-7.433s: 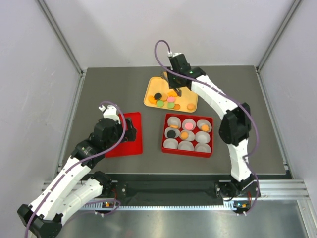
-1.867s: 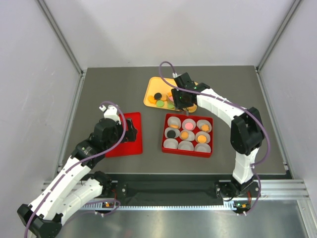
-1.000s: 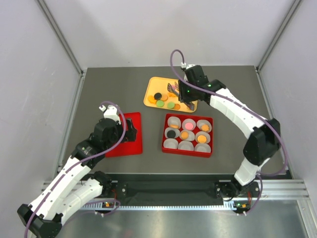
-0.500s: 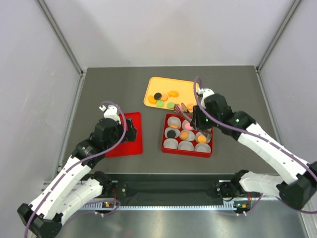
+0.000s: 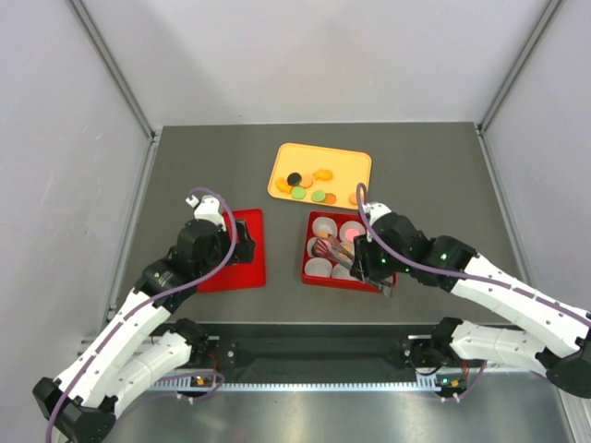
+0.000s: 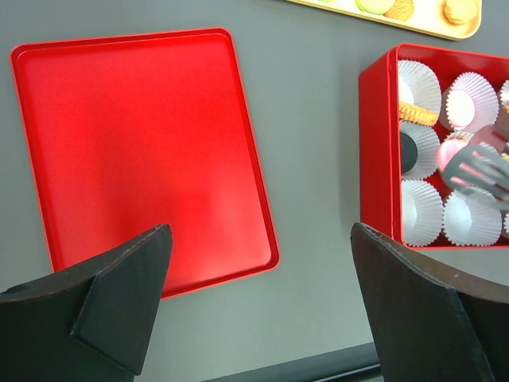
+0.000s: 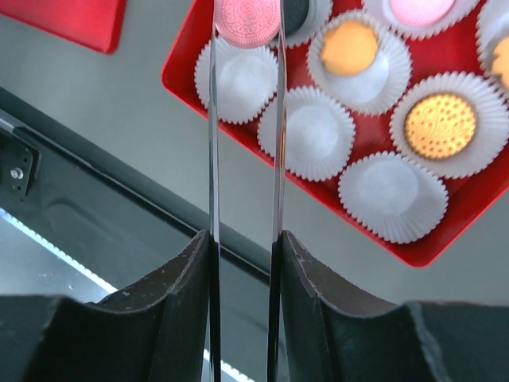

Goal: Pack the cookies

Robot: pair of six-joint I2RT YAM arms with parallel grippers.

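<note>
My right gripper is shut on a pair of tongs, with a pink cookie pinched between their ends over the left side of the red box. The box holds white paper cups; some hold orange, pink and black cookies, and several are empty. The held cookie hangs above the cups, beside the black one. More cookies lie on the yellow tray. My left gripper is open and empty above the red lid.
The flat red lid lies left of the box, under my left arm. The yellow tray sits behind the box. A black rail runs along the table's near edge. Grey walls enclose the table.
My right arm has swung from the yellow tray back toward me, carrying the pink cookie to the box's left side. The left arm has not moved.
</note>
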